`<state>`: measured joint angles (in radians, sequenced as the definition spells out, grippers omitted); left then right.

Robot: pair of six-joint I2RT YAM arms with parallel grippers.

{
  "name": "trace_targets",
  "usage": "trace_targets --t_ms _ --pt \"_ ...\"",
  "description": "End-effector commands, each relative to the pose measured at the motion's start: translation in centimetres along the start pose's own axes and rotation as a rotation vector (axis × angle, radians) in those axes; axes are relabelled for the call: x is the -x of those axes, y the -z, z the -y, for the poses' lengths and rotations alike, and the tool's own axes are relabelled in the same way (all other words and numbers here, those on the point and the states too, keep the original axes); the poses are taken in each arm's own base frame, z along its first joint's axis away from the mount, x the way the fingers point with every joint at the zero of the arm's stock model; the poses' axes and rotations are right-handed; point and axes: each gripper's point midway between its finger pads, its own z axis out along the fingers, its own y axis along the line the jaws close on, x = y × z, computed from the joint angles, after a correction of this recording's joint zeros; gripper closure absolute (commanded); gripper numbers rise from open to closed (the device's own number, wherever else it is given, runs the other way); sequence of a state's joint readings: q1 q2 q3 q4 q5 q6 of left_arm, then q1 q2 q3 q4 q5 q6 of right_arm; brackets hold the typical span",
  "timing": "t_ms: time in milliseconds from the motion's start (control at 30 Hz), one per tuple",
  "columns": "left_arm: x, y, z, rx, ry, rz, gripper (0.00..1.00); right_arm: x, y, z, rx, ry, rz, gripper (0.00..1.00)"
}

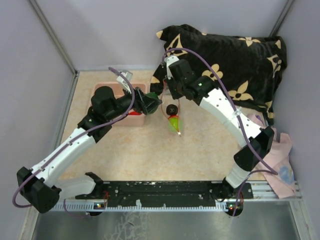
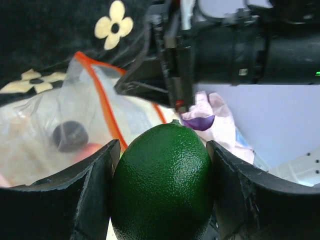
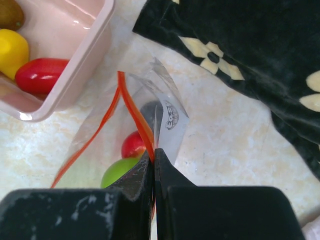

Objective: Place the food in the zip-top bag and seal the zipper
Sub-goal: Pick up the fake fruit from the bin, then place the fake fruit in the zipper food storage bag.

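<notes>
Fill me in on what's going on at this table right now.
The right gripper pinches the zip-top bag by its zipper edge, holding the mouth open. The left gripper grips a dark green fruit just in front of that opening, not yet inside. A red piece, a light green piece and a dark piece already sit in the bag. The pink bin beside it holds a yellow piece, a red one and a brown one.
</notes>
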<state>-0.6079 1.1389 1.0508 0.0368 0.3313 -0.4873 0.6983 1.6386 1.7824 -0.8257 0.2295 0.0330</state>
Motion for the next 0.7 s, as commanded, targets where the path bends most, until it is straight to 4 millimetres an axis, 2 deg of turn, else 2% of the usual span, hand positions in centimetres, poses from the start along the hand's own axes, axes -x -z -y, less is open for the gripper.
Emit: trace_targets --t_ms 0,100,200,333,500,667 --pt "3.1 -0.3 3.1 -0.098 0.005 0.148 0.62 2.1 -0.2 -1.4 0.049 -0.047 0.04 1.0" --pt "3.5 -0.8 3.3 -0.089 0.043 0.205 0.63 2.2 -0.3 -1.7 0.058 -0.073 0.037 1.0" --pt "2.9 -1.6 2.8 -0.046 0.137 0.24 0.63 2.2 -0.5 -2.1 0.068 -0.093 0.035 1.0" --pt "2.2 -2.5 3.3 -0.043 0.18 0.278 0.66 2.3 -0.4 -2.1 0.067 -0.106 0.037 1.0" --pt "1.1 -3.7 1.6 0.054 0.202 0.259 0.66 3.0 0.5 -1.5 0.053 -0.089 0.065 1.0" --pt "-0.8 -4.6 -1.6 0.187 0.163 0.226 0.66 3.2 1.1 -1.4 0.054 -0.086 0.077 1.0"
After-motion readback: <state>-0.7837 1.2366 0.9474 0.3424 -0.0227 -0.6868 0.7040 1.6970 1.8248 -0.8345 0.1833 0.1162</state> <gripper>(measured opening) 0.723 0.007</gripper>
